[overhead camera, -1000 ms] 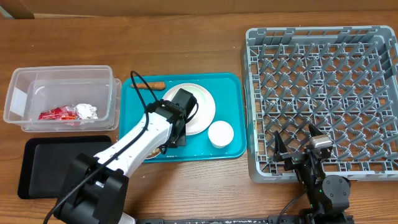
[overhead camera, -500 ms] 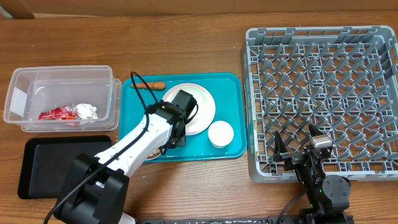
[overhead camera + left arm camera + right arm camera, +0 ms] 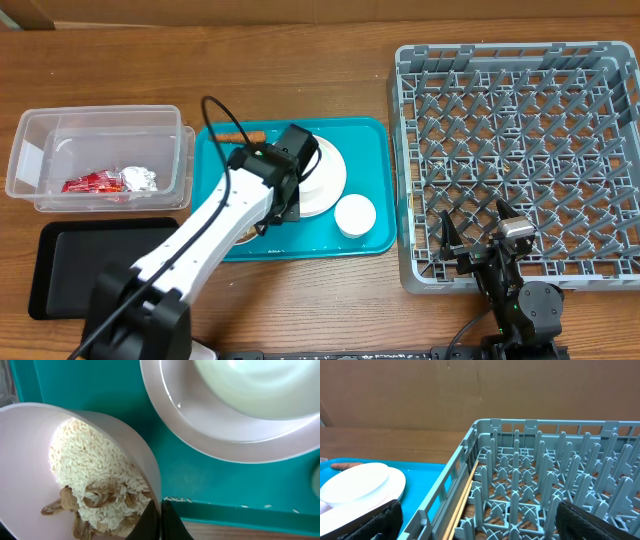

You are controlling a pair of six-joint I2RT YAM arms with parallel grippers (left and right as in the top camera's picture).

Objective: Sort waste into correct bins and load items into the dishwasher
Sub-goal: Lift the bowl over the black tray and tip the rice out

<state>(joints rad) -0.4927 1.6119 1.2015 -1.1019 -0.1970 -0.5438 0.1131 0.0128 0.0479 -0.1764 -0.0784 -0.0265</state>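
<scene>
Bowl (image 3: pixel 25 445) of rice scraps (image 3: pixel 95 475) is pinched at its rim by the left tool (image 3: pixel 160 521); right tool (image 3: pixel 479 519) gapes empty

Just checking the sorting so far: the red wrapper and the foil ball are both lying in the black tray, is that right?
Not quite. The overhead view shows the red wrapper and the foil ball both lying in the clear tub; the black tray holds neither.

From above, the left arm (image 3: pixel 210 225) hides most of the bowl (image 3: pixel 25 485). Up close, the plate (image 3: pixel 215 435) is cut off on top.
</scene>
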